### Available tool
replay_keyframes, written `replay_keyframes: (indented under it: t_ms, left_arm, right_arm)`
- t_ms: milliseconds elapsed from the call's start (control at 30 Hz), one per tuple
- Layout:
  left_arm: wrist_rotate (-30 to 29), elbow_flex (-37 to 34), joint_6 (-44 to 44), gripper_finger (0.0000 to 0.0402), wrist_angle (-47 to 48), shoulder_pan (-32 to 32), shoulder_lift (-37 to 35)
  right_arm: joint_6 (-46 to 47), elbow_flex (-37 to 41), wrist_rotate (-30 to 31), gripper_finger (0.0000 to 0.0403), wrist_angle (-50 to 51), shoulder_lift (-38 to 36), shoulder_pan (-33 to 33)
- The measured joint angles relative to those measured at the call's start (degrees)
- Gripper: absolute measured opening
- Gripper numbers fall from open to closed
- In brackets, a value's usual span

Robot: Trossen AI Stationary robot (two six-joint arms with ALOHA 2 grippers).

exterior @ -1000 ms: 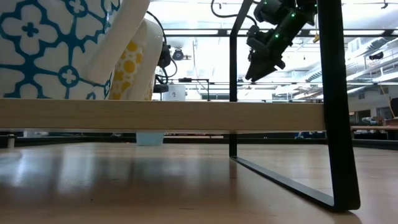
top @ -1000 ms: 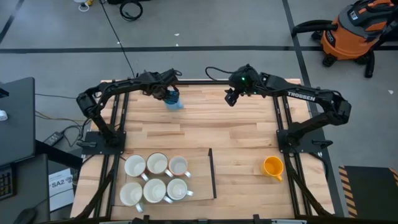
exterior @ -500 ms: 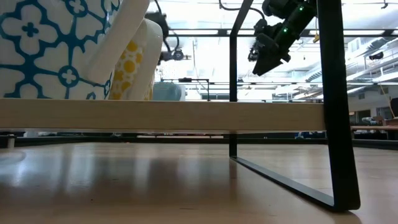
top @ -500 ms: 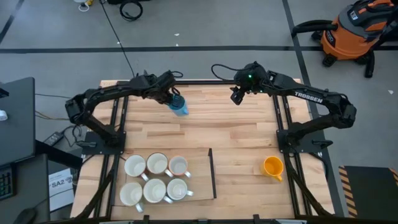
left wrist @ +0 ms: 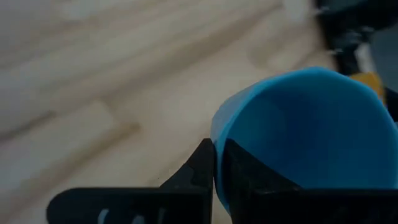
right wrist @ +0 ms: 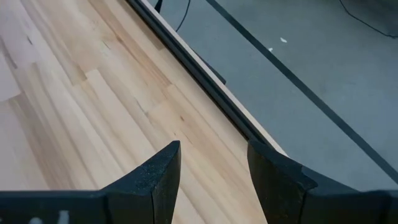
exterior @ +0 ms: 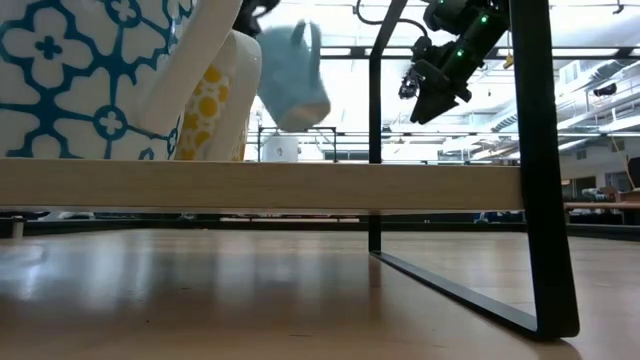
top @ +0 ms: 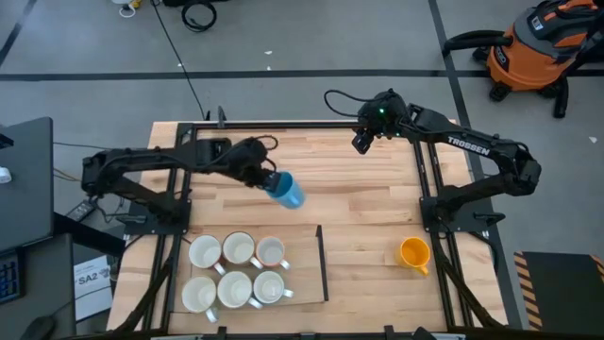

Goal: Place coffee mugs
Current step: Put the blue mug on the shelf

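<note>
The left gripper (top: 262,177), centre-left of the high view, pinches the rim of the blue mug (top: 287,190), one finger inside its smooth glossy wall, carried tilted above the pale wood-plank table (top: 359,208). Six white round mugs (top: 235,269) sit lower left; an orange-yellow mug (top: 413,253) lower right. The right gripper (top: 360,144) hangs upper centre, fingers spread, holding nothing

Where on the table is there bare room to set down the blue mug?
Bare wood lies between the rack's upright divider and the orange mug, and across the middle under the blue mug in the left gripper. Crowded: six white mugs left of the divider.
</note>
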State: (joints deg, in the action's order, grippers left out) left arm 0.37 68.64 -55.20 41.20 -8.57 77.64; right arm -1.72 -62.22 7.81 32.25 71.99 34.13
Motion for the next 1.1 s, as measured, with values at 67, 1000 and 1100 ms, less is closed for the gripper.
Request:
replay_keyframes:
  t_ms: [67, 1000, 1100]
  left_arm:
    - [0.02, 0.00, -2.17, 0.0023, -2.18, 2.42, -0.07]
    - [-4.77, 0.02, -25.34, 0.0023, -14.49, 27.16, -0.41]
    - [-6.41, 0.02, -28.43, 0.0023, -14.44, 29.79, -0.41]
  right_arm:
    - [0.00, 0.00, 0.00, 0.0191, 0.00, 0.01, 0.00]
    - [0.04, 0.00, -0.44, 0.0191, -0.02, 0.04, -0.02]
    - [0.06, 0.00, -0.44, 0.0191, -0.02, 0.04, -0.02]
